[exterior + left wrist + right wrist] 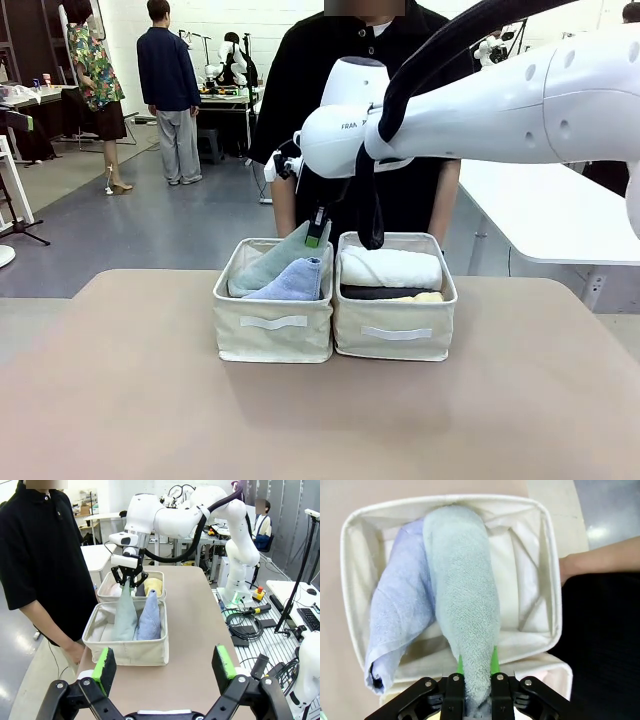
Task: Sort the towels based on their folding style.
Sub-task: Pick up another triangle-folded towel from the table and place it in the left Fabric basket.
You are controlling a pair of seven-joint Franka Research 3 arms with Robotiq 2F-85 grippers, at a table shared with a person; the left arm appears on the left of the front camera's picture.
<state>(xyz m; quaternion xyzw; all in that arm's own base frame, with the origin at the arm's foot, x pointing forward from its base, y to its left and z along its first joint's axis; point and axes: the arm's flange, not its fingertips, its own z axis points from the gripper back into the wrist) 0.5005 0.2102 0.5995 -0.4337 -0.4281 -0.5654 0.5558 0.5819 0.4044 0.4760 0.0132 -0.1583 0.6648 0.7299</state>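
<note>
A: Towels sit in two beige fabric bins side by side mid-table. Left bin point(273, 325) holds the two cones: pale teal towel point(268, 264) and light blue towel point(292, 283), leaning against each other.

B: And the right bin point(396, 330)?

A: Rolled ones. White towel point(390, 268) on top at the far side, dark grey towel point(385, 292) just under it, a bit of yellow towel point(425, 297) at the near right corner. Cannot make out a pink one from the front.

B: Right arm?

A: Reaches across from picture right, over the bins. Right gripper point(477, 680) is pinched on the narrow tip of the pale teal cone; green pads press both sides of the terry in its wrist view. The cone's wide end rests down in the left bin, beside the light blue one, which touches it along its length.

B: Left gripper point(167, 665)?

A: Fingers spread wide, nothing between them, well back from the bins above the tabletop point(190, 630).

B: The person?

A: Standing at the far edge directly behind the bins, black top, one hand point(76, 652) hanging low near the cone bin's far side, not touching it as far as I can tell.
</note>
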